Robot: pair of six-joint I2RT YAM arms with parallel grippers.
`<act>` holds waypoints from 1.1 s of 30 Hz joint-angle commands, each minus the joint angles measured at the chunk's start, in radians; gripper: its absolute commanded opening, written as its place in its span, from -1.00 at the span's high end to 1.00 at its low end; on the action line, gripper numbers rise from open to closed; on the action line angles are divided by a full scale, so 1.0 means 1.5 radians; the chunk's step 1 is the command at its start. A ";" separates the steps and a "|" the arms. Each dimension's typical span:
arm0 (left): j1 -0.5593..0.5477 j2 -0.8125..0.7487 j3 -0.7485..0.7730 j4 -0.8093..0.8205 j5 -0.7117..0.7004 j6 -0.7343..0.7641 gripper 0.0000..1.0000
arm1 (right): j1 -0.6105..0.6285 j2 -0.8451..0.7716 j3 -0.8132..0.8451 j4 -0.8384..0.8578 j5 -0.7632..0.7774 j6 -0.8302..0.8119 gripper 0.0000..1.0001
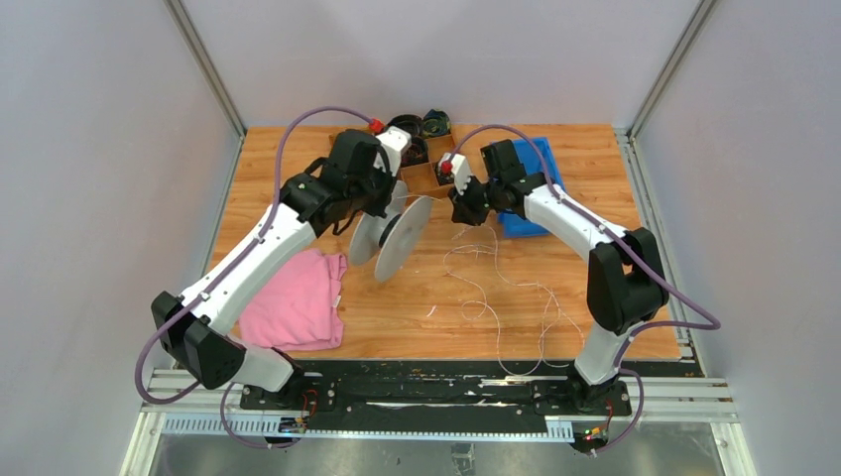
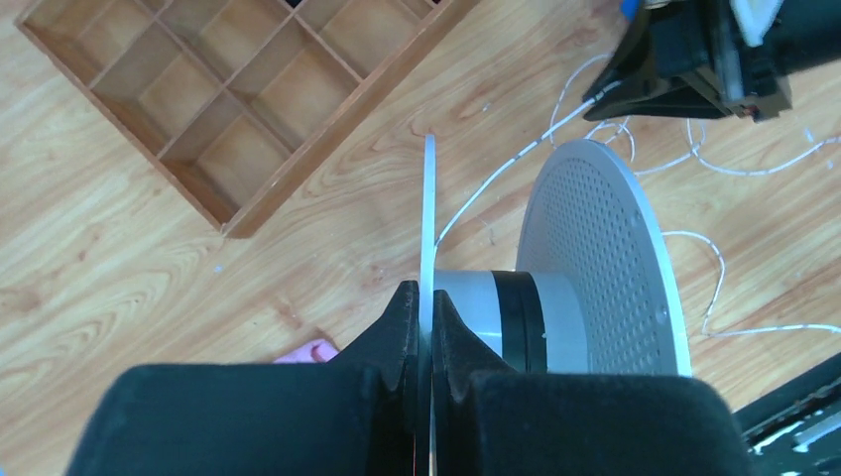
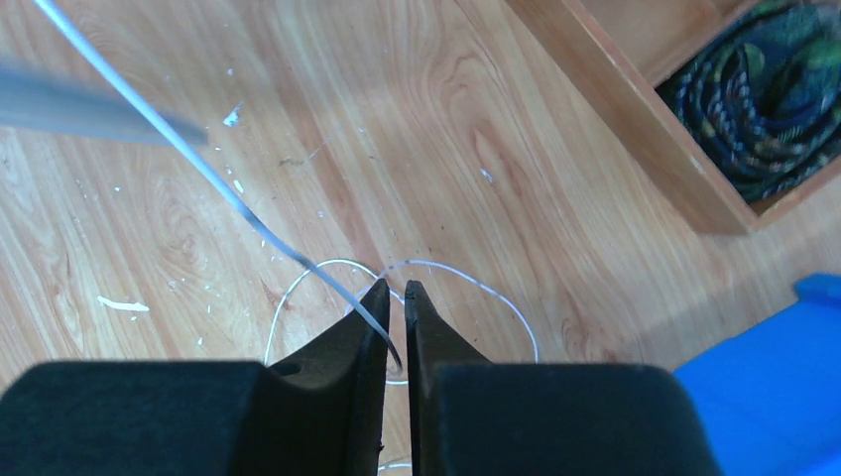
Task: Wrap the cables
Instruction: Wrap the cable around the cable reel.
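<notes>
Between the L gripper (image 2: 422, 302) jaws, pressed together, sits one spool (image 2: 605, 258) rim; the R gripper (image 3: 395, 297) jaws are slightly apart around the cable (image 3: 213, 171), which runs taut to the spool. Most cable lies in loose loops on the table (image 1: 595, 159), so winding looks barely begun.

Bright, even overhead light, soft faint shadows, wrist views blurred at close range

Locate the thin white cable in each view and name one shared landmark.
Top external: cable loops centre-right, below the right gripper.
Left wrist: stretched from spool to right gripper, upper right.
Right wrist: diagonal from top left into the fingers.
Shared landmark: wooden divided tray.
</notes>
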 commanded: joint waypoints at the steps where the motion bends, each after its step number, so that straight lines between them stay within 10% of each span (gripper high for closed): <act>1: 0.074 -0.018 0.022 0.052 0.104 -0.088 0.99 | -0.033 -0.015 -0.046 0.082 -0.008 0.076 0.82; 18: 0.146 -0.038 0.109 0.153 0.172 -0.252 0.99 | -0.044 -0.058 -0.129 0.195 -0.025 0.149 0.92; 28: 0.148 -0.051 0.136 0.128 0.217 -0.283 0.99 | -0.118 -0.137 -0.186 0.254 -0.152 0.163 -0.18; 33: 0.148 -0.070 0.126 0.126 0.232 -0.286 0.99 | -0.122 -0.104 -0.141 0.209 -0.094 0.142 -0.31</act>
